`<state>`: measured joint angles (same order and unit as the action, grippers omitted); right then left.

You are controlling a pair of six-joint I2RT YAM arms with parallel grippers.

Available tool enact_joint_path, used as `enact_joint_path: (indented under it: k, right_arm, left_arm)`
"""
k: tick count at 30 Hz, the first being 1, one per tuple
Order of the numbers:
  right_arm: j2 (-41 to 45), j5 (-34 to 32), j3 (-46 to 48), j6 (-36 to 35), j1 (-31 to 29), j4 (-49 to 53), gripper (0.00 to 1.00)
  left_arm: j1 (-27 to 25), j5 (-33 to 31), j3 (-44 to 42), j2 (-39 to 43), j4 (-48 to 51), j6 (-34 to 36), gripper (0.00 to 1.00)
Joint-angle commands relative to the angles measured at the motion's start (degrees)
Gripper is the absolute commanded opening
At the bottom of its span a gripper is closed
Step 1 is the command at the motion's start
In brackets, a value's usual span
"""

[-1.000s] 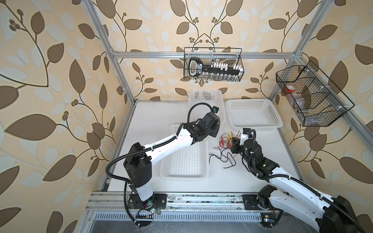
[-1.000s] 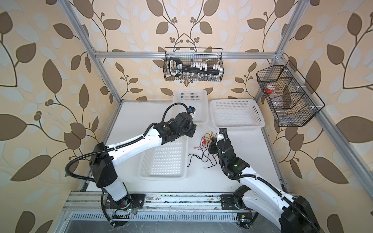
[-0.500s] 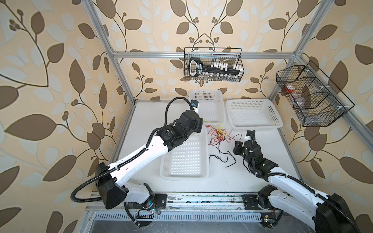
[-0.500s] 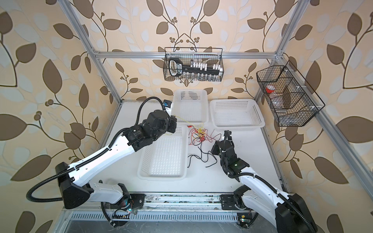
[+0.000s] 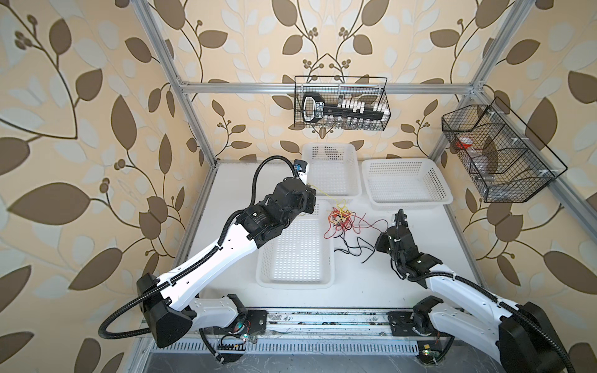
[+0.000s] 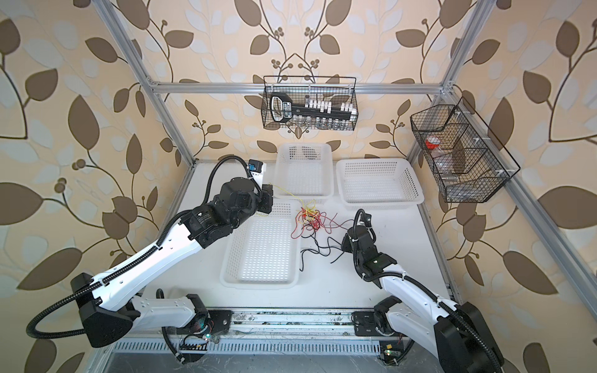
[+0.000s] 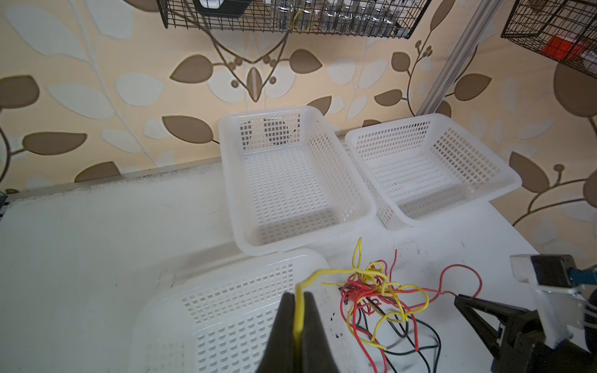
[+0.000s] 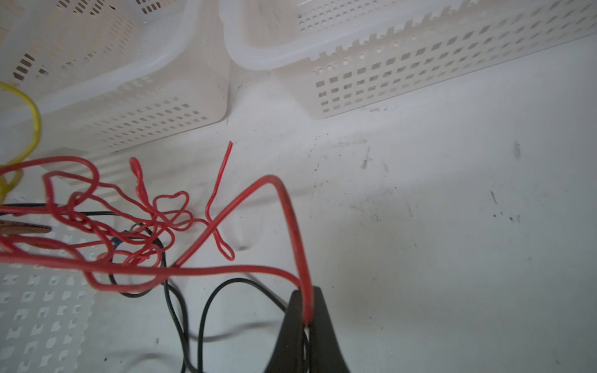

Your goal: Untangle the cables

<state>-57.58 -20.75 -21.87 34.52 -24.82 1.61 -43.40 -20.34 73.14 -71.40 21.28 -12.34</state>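
**Both hands pinching strands of the tangled thin yellow, red and black cables (image 5: 339, 219); knot on the desk.**

The left hand (image 7: 298, 298) is closed on a thin yellow wire (image 7: 298, 311) and held above the far corner of the shallow white perforated plastic tray (image 5: 294, 281). The yellow strand runs from the pinch across to the knot. The right hand (image 8: 307, 290) is closed on a thin red wire (image 8: 292, 226), low over the white desk (image 5: 371, 290) just right of the knot. The red strand arcs up from the pinch and back into the bundle. The knot lies on the desk beside the tray's right edge, just in front of a narrow white perforated basket (image 5: 342, 192) and a wide white perforated basket (image 5: 408, 202). Thin black wires (image 8: 200, 323) trail loose on the desk on the knot's near side.
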Motion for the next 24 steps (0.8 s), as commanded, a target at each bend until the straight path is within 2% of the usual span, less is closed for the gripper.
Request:
enact_joint_path:
  k: [1,4,9,16,19,24]
  right_arm:
    - [0.6,-4.1,-1.7,1.5,1.1,5.6,0.0]
    - [3.0,-1.4,-1.8,-1.4,1.0,5.2,0.0]
    - [8.8,6.2,-1.8,-5.1,1.0,2.7,0.12]
    - [14.9,16.5,-3.9,-7.6,1.0,1.5,0.48]
    - [13.8,19.6,-6.0,-6.7,0.8,0.7,0.49]
    - [5.8,21.6,-9.7,-5.5,-2.1,-1.3,0.49]
  left_arm:
    - [0.7,-1.4,1.2,0.8,-3.0,-1.1,0.0]
    - [0.8,3.1,1.3,0.5,-3.9,-0.9,0.0]
    - [0.5,13.0,1.6,-2.4,-5.8,-1.5,0.0]
    - [-0.4,16.0,2.2,-5.8,-7.0,-2.8,0.0]
    - [-1.1,17.3,2.7,-6.8,-7.5,-3.2,0.0]
    - [-2.3,18.1,3.6,-7.9,-8.1,-3.6,0.0]
